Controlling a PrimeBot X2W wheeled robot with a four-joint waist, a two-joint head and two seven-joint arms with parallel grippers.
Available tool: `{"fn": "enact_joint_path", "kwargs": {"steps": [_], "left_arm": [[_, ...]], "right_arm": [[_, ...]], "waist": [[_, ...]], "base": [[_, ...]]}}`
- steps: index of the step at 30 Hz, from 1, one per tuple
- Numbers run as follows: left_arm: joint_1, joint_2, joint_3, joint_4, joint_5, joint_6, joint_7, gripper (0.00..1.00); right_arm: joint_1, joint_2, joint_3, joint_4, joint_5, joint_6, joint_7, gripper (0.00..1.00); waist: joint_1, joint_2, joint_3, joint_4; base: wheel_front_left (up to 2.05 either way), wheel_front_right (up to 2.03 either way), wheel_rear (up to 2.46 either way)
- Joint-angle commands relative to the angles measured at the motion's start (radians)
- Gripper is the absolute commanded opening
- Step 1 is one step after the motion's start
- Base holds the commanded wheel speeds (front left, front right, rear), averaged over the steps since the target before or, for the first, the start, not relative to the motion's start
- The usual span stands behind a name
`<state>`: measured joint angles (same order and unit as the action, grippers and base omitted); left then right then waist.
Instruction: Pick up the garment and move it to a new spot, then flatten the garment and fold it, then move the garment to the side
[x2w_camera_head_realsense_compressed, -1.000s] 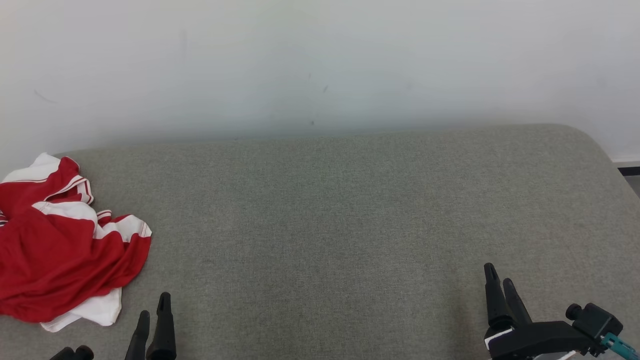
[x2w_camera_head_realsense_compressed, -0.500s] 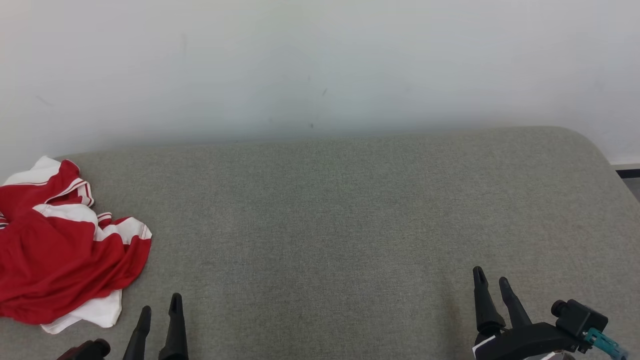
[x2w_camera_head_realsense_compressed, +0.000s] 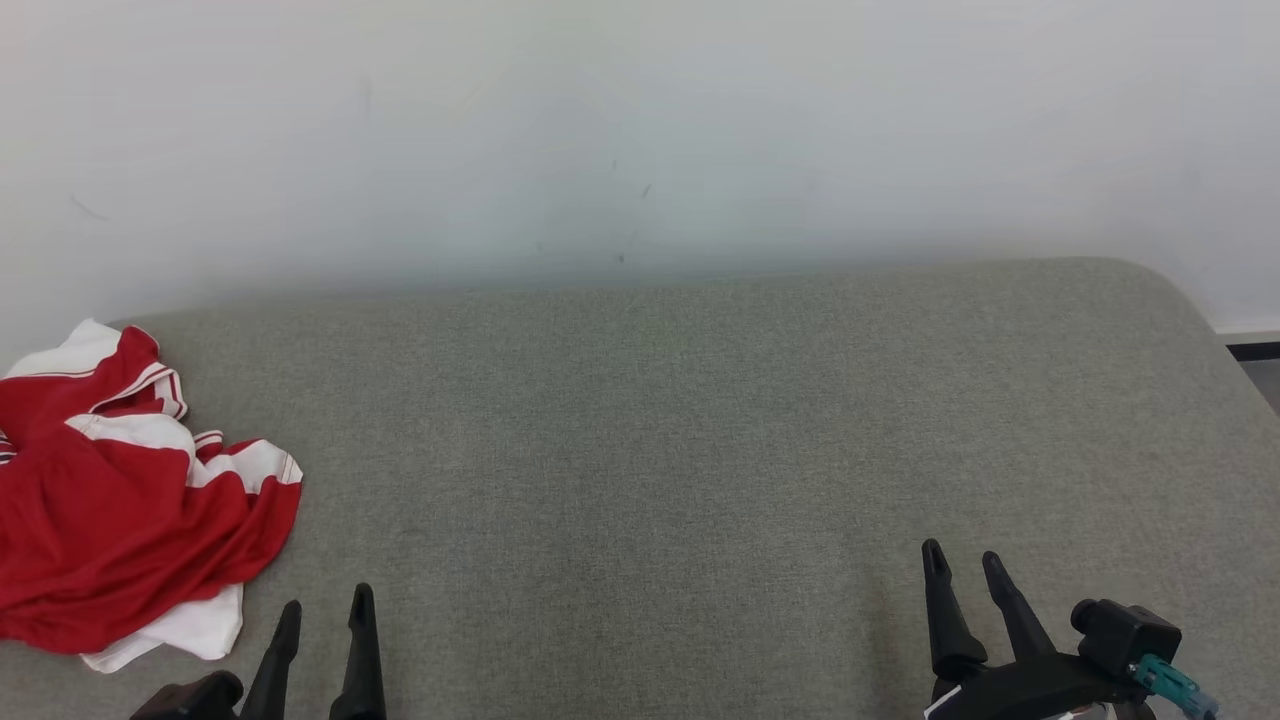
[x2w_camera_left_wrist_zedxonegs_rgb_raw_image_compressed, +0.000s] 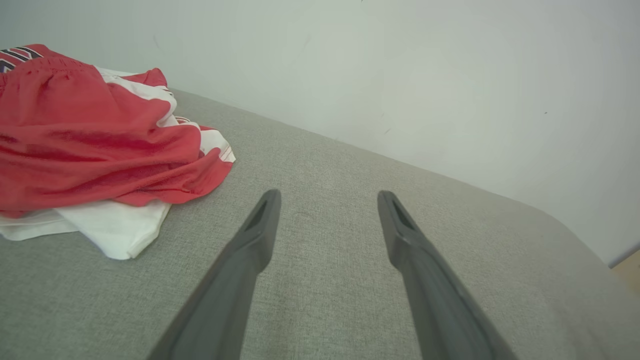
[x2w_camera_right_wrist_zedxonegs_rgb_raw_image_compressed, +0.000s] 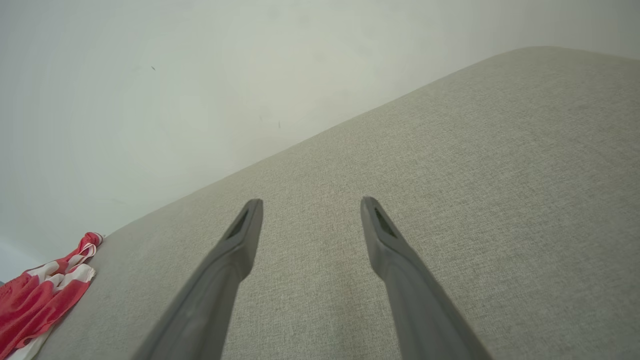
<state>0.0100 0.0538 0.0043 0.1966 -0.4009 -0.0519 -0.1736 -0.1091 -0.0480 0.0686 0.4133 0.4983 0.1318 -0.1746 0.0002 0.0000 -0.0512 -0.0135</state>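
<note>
The garment (x2w_camera_head_realsense_compressed: 120, 520), red with white panels and trim, lies crumpled at the far left of the grey cushioned surface (x2w_camera_head_realsense_compressed: 650, 430); its left part runs off the head view's edge. My left gripper (x2w_camera_head_realsense_compressed: 326, 605) stands open at the bottom left, a little right of and nearer than the garment, apart from it. In the left wrist view the garment (x2w_camera_left_wrist_zedxonegs_rgb_raw_image_compressed: 95, 140) lies left of the open gripper (x2w_camera_left_wrist_zedxonegs_rgb_raw_image_compressed: 327, 197), nothing between the fingers. My right gripper (x2w_camera_head_realsense_compressed: 964, 558) is open at the bottom right, far from the cloth. The right wrist view shows that open gripper (x2w_camera_right_wrist_zedxonegs_rgb_raw_image_compressed: 310, 204) over bare fabric, the garment (x2w_camera_right_wrist_zedxonegs_rgb_raw_image_compressed: 45, 290) at lower left.
A pale wall (x2w_camera_head_realsense_compressed: 640, 130) rises directly behind the grey surface. The surface's right corner (x2w_camera_head_realsense_compressed: 1190, 290) is rounded, with a strip of floor (x2w_camera_head_realsense_compressed: 1262, 360) beyond it. Wide bare grey fabric stretches between the garment and the right gripper.
The head camera has tilted slightly, shifting the whole picture down. Both grippers have drifted: the left one rightward, the right one leftward. The garment lies as before.
</note>
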Motion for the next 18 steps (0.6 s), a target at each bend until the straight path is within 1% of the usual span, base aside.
{"fn": "enact_joint_path", "kwargs": {"steps": [1, 9, 18], "left_arm": [[0.009, 0.007, -0.001, -0.005, 0.028, 0.001, -0.01, 1.0], [0.012, 0.006, 0.0, 0.013, 0.086, -0.002, -0.028, 1.0], [0.017, 0.002, 0.003, 0.037, 0.144, -0.002, -0.047, 1.0]], "right_arm": [[-0.017, -0.003, 0.005, -0.001, -0.024, -0.001, -0.008, 1.0], [-0.016, -0.003, 0.023, 0.017, -0.1, -0.001, -0.023, 1.0], [-0.011, -0.003, 0.015, 0.033, -0.195, -0.002, -0.026, 1.0]], "waist": [[-0.0002, 0.0, -0.001, 0.0], [-0.0002, 0.0, -0.012, -0.002], [-0.0002, 0.0, -0.027, -0.004]], "base": [[0.0, 0.0, 0.0], [0.0, 0.0, 0.0], [0.0, 0.0, 0.0]]}}
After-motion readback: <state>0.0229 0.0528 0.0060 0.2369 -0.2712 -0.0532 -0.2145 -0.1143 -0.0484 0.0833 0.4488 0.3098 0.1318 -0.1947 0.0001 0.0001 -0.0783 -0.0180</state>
